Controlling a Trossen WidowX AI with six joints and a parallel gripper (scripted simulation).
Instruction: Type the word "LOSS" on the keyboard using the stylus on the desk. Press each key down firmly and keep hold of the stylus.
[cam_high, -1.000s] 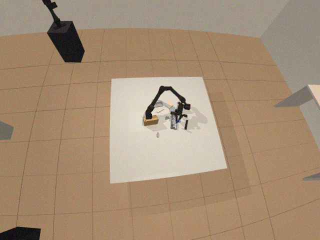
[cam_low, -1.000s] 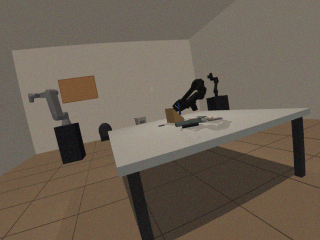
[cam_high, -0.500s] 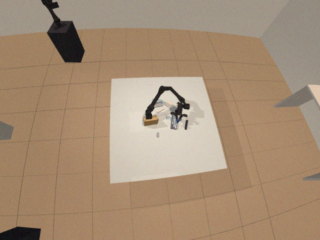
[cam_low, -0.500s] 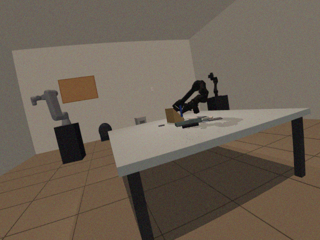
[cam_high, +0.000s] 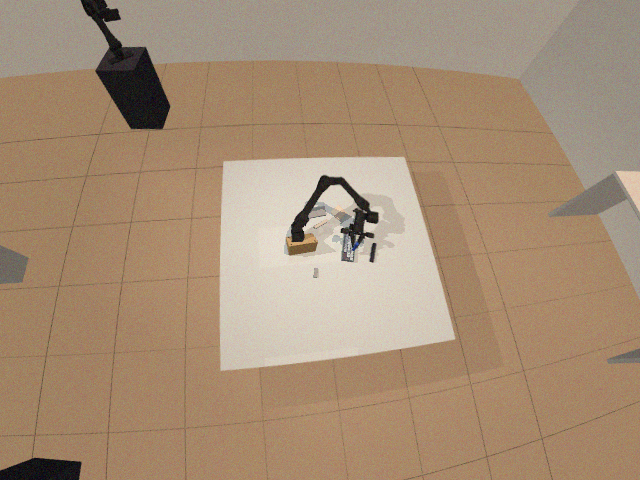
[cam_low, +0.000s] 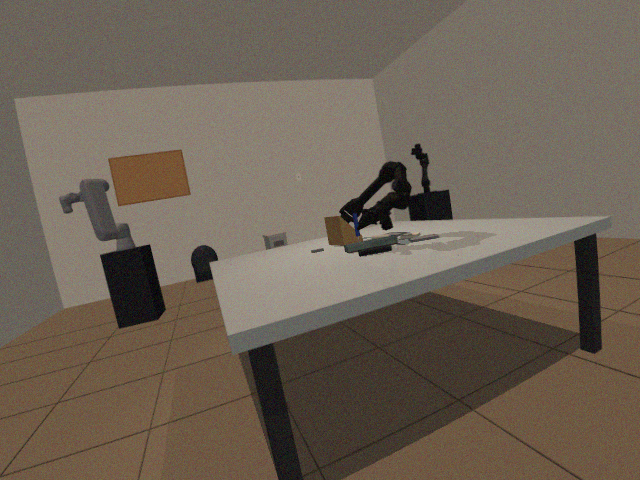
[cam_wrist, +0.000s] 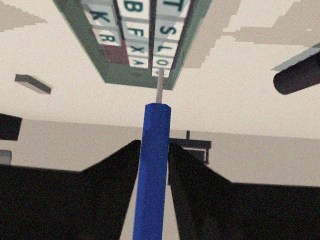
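My gripper (cam_high: 355, 244) (cam_wrist: 154, 147) is shut on the blue stylus (cam_high: 356, 245) (cam_low: 356, 225) (cam_wrist: 155, 125), whose thin grey tip points up the wrist view toward the keyboard. The keyboard (cam_high: 347, 259) (cam_low: 370, 243) (cam_wrist: 114, 82) has a green case and pale lettered keys. In the wrist view, T, the S key (cam_wrist: 167, 31), the L key (cam_wrist: 164, 48) and the O key (cam_wrist: 162, 62) run in one row toward the near edge. The stylus tip overlaps the partly hidden end key just below O. Whether it touches a key cannot be told.
A black cylinder (cam_high: 372, 252) (cam_low: 374, 251) (cam_wrist: 302, 74) lies beside the keyboard. A small grey block (cam_high: 315, 272) (cam_low: 317, 250) (cam_wrist: 33, 84) lies on its other side. A wooden block (cam_high: 302, 247) (cam_low: 337, 231) stands by the arm's base. Flat pieces lie behind, under the arm.
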